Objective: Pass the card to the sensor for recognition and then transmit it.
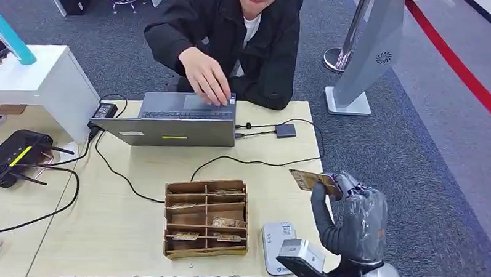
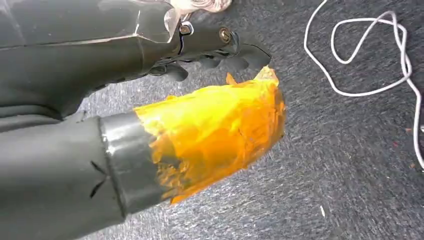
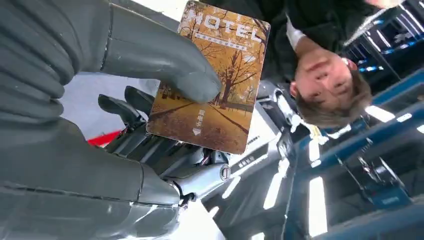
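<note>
My right hand [image 1: 350, 211] is raised above the table's right edge and pinches a brown hotel card [image 1: 308, 179] held roughly flat, pointing left. In the right wrist view the card [image 3: 225, 55] shows an autumn tree picture, and the thumb [image 3: 160, 62] presses it against the dark fingers [image 3: 117, 106]. A white card sensor [image 1: 278, 239] lies on the table near the front edge, below and left of the card. My left hand [image 2: 200, 125], its thumb wrapped in orange tape, hangs over grey carpet and holds nothing.
A cardboard card organiser [image 1: 206, 218] with several cards stands left of the sensor. A person [image 1: 234, 33] sits across the table with a hand on a grey laptop [image 1: 176, 119]. Black cables [image 1: 254, 160] cross the table; a router [image 1: 11, 157] lies at the left.
</note>
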Controlling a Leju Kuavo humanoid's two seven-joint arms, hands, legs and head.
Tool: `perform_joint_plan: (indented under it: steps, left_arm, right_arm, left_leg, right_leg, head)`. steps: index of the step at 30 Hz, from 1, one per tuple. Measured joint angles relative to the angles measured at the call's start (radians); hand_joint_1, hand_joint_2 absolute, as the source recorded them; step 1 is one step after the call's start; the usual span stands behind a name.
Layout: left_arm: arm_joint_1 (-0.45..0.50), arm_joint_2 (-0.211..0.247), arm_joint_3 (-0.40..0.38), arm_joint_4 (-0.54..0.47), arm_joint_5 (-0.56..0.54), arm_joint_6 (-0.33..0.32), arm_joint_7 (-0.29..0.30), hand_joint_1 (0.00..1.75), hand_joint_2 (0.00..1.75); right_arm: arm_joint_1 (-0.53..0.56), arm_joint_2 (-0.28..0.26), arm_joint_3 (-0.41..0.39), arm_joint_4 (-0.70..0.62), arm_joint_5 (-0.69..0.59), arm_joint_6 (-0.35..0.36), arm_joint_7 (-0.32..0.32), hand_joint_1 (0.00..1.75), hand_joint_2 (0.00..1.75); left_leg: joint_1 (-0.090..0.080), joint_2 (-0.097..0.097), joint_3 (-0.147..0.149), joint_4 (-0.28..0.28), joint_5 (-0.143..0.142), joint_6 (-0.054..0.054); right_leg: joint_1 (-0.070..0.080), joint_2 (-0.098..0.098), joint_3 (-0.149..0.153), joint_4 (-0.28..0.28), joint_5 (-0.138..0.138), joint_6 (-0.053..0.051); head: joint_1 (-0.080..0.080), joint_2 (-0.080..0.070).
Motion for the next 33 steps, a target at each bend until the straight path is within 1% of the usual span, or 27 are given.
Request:
perform_joint_plan:
  steps: [10,18,24,31,32,33]
  left_arm:
    - [-0.007,0.003,-0.055,0.003,0.000,0.003,0.007,0.00,0.00]
    - [-0.014,0.007,-0.090,0.012,0.000,0.006,0.007,0.00,0.00]
    - [-0.017,0.008,-0.105,0.018,0.000,0.006,0.007,0.00,0.00]
    - [-0.020,0.011,-0.126,0.027,0.000,0.008,0.019,0.00,0.00]
    - [-0.020,0.011,-0.128,0.029,0.000,0.008,0.019,0.00,0.00]
    - [-0.020,0.011,-0.132,0.031,0.000,0.009,0.019,0.00,0.00]
  right_arm:
    - [-0.069,-0.005,0.041,0.009,0.061,-0.057,-0.012,1.75,1.75]
    - [-0.135,-0.010,0.065,0.056,0.130,-0.055,0.016,1.75,1.75]
    - [-0.159,-0.012,0.068,0.088,0.151,-0.052,0.025,1.75,1.75]
    - [-0.220,-0.013,0.096,0.165,0.203,-0.014,0.072,1.75,1.75]
    - [-0.228,-0.013,0.100,0.176,0.206,-0.011,0.076,0.82,1.75]
    - [-0.236,-0.013,0.106,0.190,0.211,-0.010,0.081,0.14,1.75]
  left_leg:
    - [0.000,0.000,0.000,0.000,0.000,0.000]
    - [0.000,0.000,0.000,0.000,0.000,0.000]
    - [0.000,0.000,0.000,0.000,0.000,0.000]
    - [0.000,0.000,0.000,0.000,0.000,0.000]
    - [0.000,0.000,0.000,0.000,0.001,0.000]
    - [0.000,0.000,0.000,0.000,0.001,0.000]
  right_leg:
    - [0.000,0.000,0.000,0.000,0.000,0.000]
    - [0.000,0.000,0.000,0.000,0.000,0.000]
    - [0.000,0.000,0.000,0.000,0.000,0.000]
    - [0.000,0.000,0.000,0.000,0.000,0.000]
    - [0.000,0.000,0.000,0.000,0.000,0.000]
    - [0.000,0.000,0.000,0.000,0.000,0.000]
  head:
    - [0.000,0.000]
    - [0.000,0.000]
    - [0.000,0.000]
    - [0.000,0.000]
    - [0.000,0.000]
    - [0.000,0.000]
